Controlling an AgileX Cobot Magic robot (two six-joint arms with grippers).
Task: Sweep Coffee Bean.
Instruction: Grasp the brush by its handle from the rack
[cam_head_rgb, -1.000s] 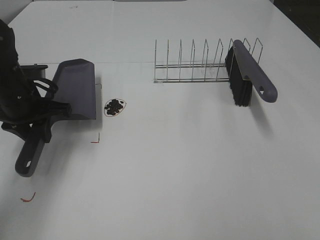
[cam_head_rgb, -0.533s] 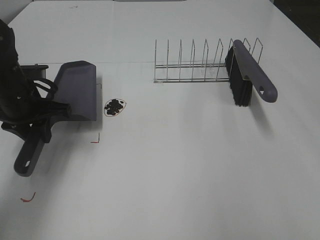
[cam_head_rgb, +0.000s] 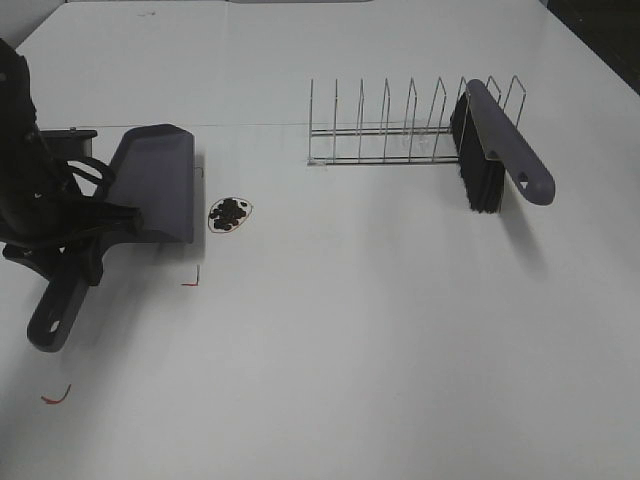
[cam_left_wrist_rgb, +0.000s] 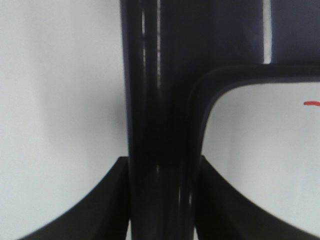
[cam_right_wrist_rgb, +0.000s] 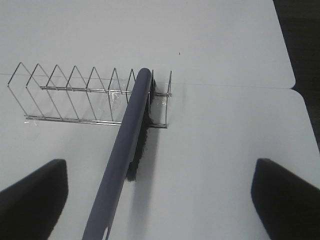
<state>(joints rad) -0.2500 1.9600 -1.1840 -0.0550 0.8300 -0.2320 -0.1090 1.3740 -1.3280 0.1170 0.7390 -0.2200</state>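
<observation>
**Risk: beans scattered, rack dragged**

Coffee beans (cam_head_rgb: 230, 212) are clustered toward the surface's left edge, just beside the dustpan (cam_head_rgb: 152, 185) lip. Left jaws are clamped on the dustpan handle; if the lip is tilted up, beans could be pushed underneath. Right jaws are spread wide and empty above the brush (cam_right_wrist_rgb: 125, 150); the rack (cam_right_wrist_rgb: 75, 95) could be dragged along.

My left arm (cam_head_rgb: 22, 150) is bulky matte black, a black cable (cam_head_rgb: 90, 172) looping beside my left hand (cam_head_rgb: 78, 255); my right hand (cam_right_wrist_rgb: 160, 200) has dark rounded fingers (cam_right_wrist_rgb: 35, 195).
</observation>
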